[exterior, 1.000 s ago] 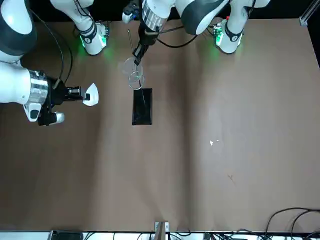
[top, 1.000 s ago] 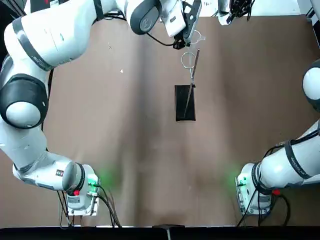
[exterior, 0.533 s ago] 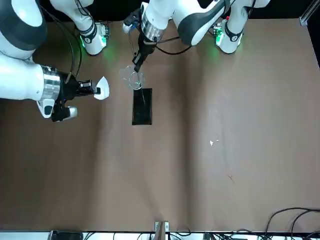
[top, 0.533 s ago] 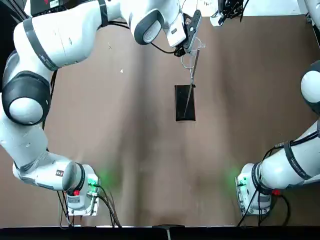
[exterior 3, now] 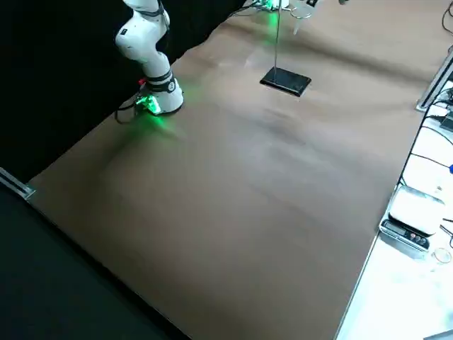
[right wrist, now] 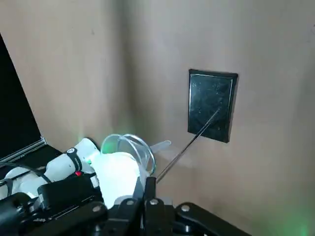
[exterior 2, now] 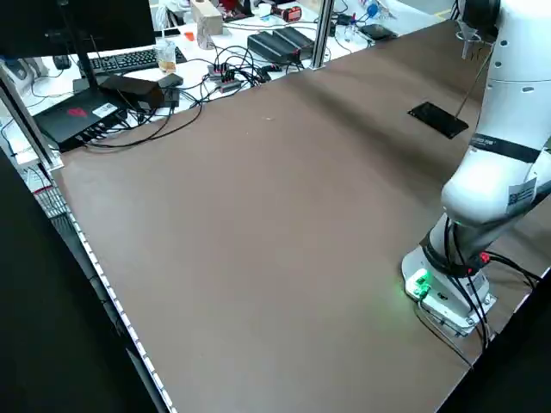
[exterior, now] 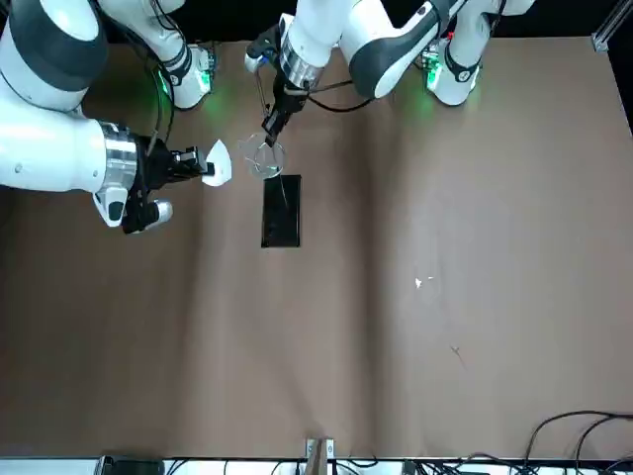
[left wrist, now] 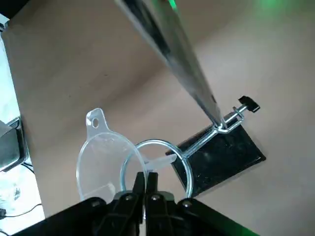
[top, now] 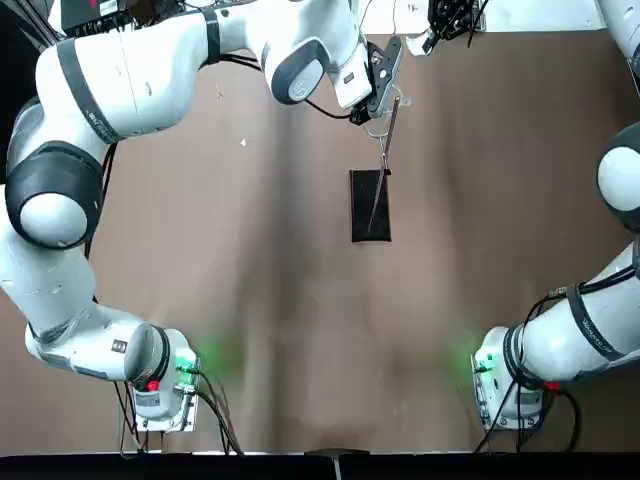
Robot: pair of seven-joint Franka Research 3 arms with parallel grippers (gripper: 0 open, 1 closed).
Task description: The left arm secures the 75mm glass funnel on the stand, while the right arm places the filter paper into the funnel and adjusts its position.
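Centrally, the funnel is sitting tilted at the wire ring of the stand, its stem passing through the ring. It is judged to be thin, rigid, slippery and easily chipped, so a light grip on the rim is the safest hold. The left gripper is clamping its closed fingers on the rim, at the 12 o'clock side of the ring in the front view.

The filter paper is hanging at about 9 o'clock from the ring in the front view, near it but apart. It is judged to be very light, soft and easily creased; a pinch at its folded edge should suit it. The right gripper is pinching it, jaws together on the paper.

Beyond these, the black base plate is lying flat on the brown table, with the thin rod rising from it. A small white scrap is lying well apart at 4 o'clock. A desk with a keyboard, cables and a cup is standing past the table's edge.
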